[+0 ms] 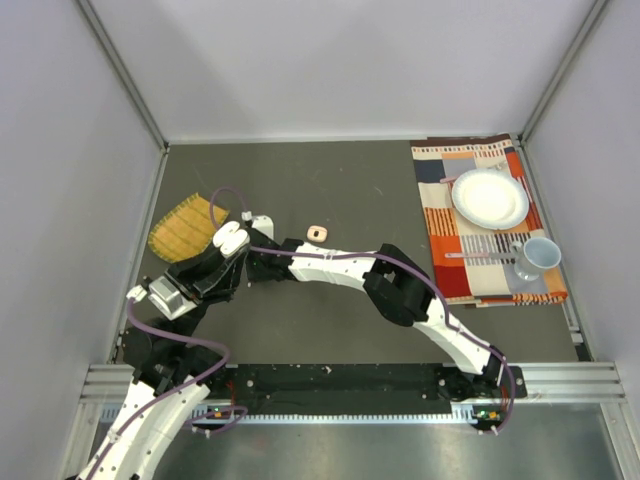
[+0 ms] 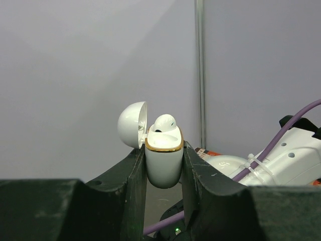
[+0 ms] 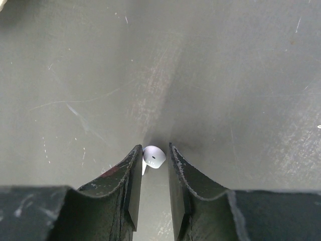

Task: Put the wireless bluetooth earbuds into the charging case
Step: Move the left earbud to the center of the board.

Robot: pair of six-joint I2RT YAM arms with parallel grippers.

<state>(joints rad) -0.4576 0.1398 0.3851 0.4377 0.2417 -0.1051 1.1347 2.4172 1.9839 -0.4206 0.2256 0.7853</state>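
Note:
My left gripper (image 2: 164,153) is shut on the white, gold-rimmed charging case (image 2: 164,163) and holds it upright in the air. The case's round lid (image 2: 133,124) is swung open to the left. One white earbud (image 2: 164,123) sits in it, head up. In the top view the case (image 1: 229,238) shows at the left gripper's (image 1: 222,250) tip. My right gripper (image 3: 154,147) points down at the table, jaws narrow. A second white earbud (image 3: 154,156) lies between its tips, against the left finger (image 3: 131,170), with a gap to the right finger. The right gripper (image 1: 256,262) is just right of the case.
A small peach-coloured object (image 1: 316,232) lies on the table beyond the right arm. A woven yellow mat (image 1: 183,228) lies at the left. At the far right a patterned placemat (image 1: 478,262) carries a white plate (image 1: 489,197), a cup (image 1: 539,256) and cutlery.

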